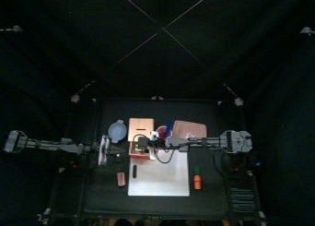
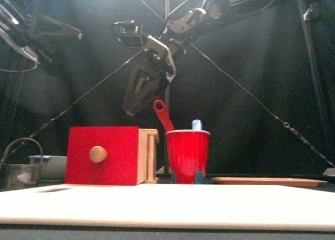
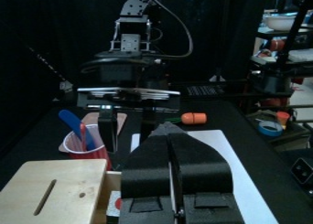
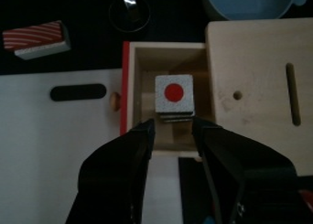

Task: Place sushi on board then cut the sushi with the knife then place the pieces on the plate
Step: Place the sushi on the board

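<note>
Toy sushi roll (image 4: 174,92), seen end-on as a white square face with a round red centre and dark sides, stands inside the open drawer (image 4: 141,61) of the pale wooden box (image 4: 257,72); the drawer's red front (image 2: 102,156), with its round knob, faces the table's front edge and the white cutting board (image 1: 160,182) lying just before it. The right gripper (image 4: 178,125), on the arm from the right, hangs just above the drawer at the roll's near edge; its jaws are open and do not grip the roll.

Just right of the box stands a red plastic cup (image 2: 187,154); a red toy knife (image 2: 163,115) and a blue toy knife (image 2: 197,124) stick up past its rim. Right of the cup lies the flat pink tray (image 1: 187,130); left of the box sits the blue-grey bowl (image 4: 251,1).

A small red-and-white toy food block (image 4: 35,37) lies on the black table (image 1: 105,197) left of the board; a small orange toy (image 1: 194,181) lies at the board's right edge.

The left gripper (image 3: 171,138) hovers at the box's left side, its jaws closed together, pointing across the box toward the right arm.
</note>
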`<state>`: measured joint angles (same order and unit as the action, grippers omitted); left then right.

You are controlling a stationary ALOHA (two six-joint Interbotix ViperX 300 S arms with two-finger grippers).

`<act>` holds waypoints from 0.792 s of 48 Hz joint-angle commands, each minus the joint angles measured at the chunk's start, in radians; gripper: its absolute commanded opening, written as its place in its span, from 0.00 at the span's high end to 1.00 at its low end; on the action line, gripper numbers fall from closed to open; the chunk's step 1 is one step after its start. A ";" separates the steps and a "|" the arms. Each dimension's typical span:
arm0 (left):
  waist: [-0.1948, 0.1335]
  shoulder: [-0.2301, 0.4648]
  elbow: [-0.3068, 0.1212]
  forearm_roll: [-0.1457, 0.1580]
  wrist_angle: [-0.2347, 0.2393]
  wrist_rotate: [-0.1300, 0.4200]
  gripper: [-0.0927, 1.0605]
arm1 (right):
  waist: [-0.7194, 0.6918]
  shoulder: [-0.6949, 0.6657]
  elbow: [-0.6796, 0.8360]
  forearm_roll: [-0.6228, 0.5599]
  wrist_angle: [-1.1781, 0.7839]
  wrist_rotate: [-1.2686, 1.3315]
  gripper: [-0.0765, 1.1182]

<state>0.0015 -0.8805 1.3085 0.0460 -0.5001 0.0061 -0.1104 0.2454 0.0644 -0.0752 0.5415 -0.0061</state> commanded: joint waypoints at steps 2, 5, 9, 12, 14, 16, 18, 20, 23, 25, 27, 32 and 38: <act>-0.002 -0.003 -0.011 0.002 -0.012 -0.002 0.85 | -0.008 0.014 -0.083 -0.003 0.032 0.002 0.27; -0.002 -0.003 -0.012 0.002 -0.011 -0.002 0.85 | -0.008 0.026 -0.101 -0.003 0.049 -0.003 0.24; -0.002 -0.003 -0.011 0.002 -0.012 0.000 0.85 | -0.009 0.040 -0.123 -0.003 0.063 -0.005 0.19; -0.002 -0.003 -0.011 0.002 -0.011 0.000 0.85 | -0.011 0.049 -0.132 -0.005 0.066 -0.005 0.18; -0.002 -0.003 -0.011 0.002 -0.011 -0.002 0.85 | -0.012 0.054 -0.137 -0.005 0.066 -0.005 0.18; -0.002 -0.003 -0.011 0.002 -0.011 0.000 0.85 | -0.014 0.058 -0.140 -0.005 0.066 -0.005 0.18; -0.002 -0.003 -0.011 0.005 -0.011 -0.002 0.85 | -0.015 0.060 -0.143 -0.005 0.066 -0.005 0.18; -0.002 -0.003 -0.009 0.005 -0.012 0.000 0.85 | -0.015 0.064 -0.144 -0.005 0.066 -0.005 0.18; -0.002 -0.003 -0.008 0.005 -0.011 0.000 0.85 | -0.015 0.071 -0.147 -0.005 0.066 -0.005 0.18; -0.002 -0.003 -0.006 0.005 -0.011 -0.002 0.85 | -0.017 0.074 -0.149 -0.005 0.067 -0.005 0.18; -0.002 -0.003 -0.006 0.005 -0.011 -0.002 0.85 | -0.017 0.077 -0.149 -0.005 0.067 -0.005 0.18; -0.002 -0.003 -0.003 0.005 -0.011 -0.002 0.85 | -0.018 0.086 -0.150 -0.005 0.066 -0.005 0.18; -0.009 -0.003 -0.003 0.002 -0.014 0.000 0.85 | -0.018 0.095 -0.152 -0.005 0.066 -0.008 0.18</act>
<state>-0.0015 -0.8851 1.3177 0.0491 -0.5016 0.0046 -0.1243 0.3605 -0.0598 -0.0798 0.6121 -0.0123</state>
